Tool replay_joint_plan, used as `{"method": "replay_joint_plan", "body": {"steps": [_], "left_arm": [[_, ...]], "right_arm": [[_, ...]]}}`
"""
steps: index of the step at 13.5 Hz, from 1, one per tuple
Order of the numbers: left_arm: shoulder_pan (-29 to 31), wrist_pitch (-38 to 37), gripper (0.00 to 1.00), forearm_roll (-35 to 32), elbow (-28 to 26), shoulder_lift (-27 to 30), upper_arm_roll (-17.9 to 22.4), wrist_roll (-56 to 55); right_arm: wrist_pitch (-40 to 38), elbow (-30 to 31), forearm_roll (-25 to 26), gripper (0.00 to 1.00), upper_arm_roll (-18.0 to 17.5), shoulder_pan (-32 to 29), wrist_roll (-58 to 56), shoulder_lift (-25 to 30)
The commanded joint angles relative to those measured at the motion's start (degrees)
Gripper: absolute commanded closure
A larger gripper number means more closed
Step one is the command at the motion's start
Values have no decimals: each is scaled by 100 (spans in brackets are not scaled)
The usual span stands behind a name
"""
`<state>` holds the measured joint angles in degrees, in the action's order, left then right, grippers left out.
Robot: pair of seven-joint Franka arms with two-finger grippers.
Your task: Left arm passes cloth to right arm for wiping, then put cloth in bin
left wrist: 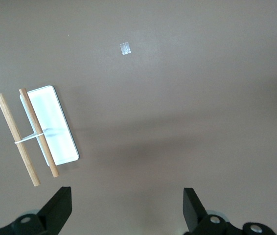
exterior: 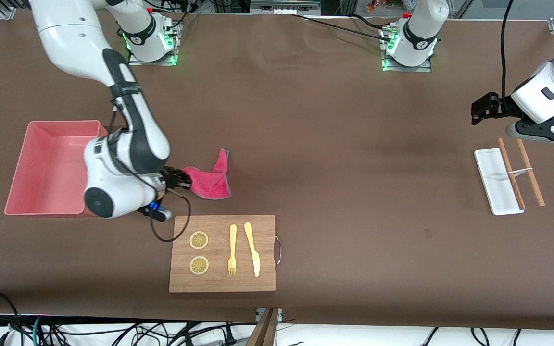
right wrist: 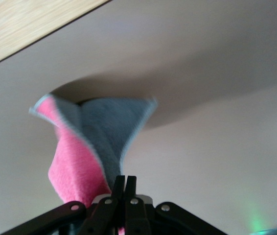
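Right gripper (exterior: 186, 180) pinching one corner of cloth (exterior: 209, 182) beside bin (exterior: 51, 168); left gripper (left wrist: 126, 205) spread, waiting; slack cloth liable to snag on bin wall.

Brown cloth-covered table (exterior: 334, 144). Directly on it: salmon-pink rectangular plastic bin (exterior: 41, 163) toward the right arm's end; bamboo cutting board with a metal handle (exterior: 222, 283) nearer the front camera; small flat white tray (exterior: 491, 180) with two banded wooden sticks (exterior: 532, 175) toward the left arm's end.
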<state>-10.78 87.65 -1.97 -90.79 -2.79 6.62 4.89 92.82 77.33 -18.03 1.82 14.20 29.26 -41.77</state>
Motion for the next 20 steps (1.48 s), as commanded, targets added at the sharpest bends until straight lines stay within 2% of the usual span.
{"method": "replay_joint_plan", "body": {"steps": [1,6,10,14,16,18,20], "left_arm": [[-11,-143,0,-120,211,-99,6,91],[-11,-143,0,-120,220,-99,6,91],[-11,-143,0,-120,211,-90,6,91],[-11,-143,0,-120,211,-99,6,91],[-11,-143,0,-120,211,-99,6,91],[-11,-143,0,-120,211,-99,6,91],[-11,-143,0,-120,211,-99,6,91]], "right_arm": [[-229,62,386,100,-59,-364,-700,28],[-667,-8,1134,100,-50,-725,-1711,247],[-1177,-411,1389,100,-24,-998,-2284,274],[-1985,-1062,1434,100,46,-1033,-2363,449],[-2145,-1142,1451,100,169,-1059,-2643,817],[-2163,-1115,1897,100,178,-1121,-2715,1239],[-2328,-1089,2285,100,178,-1287,-3283,1582]]}}
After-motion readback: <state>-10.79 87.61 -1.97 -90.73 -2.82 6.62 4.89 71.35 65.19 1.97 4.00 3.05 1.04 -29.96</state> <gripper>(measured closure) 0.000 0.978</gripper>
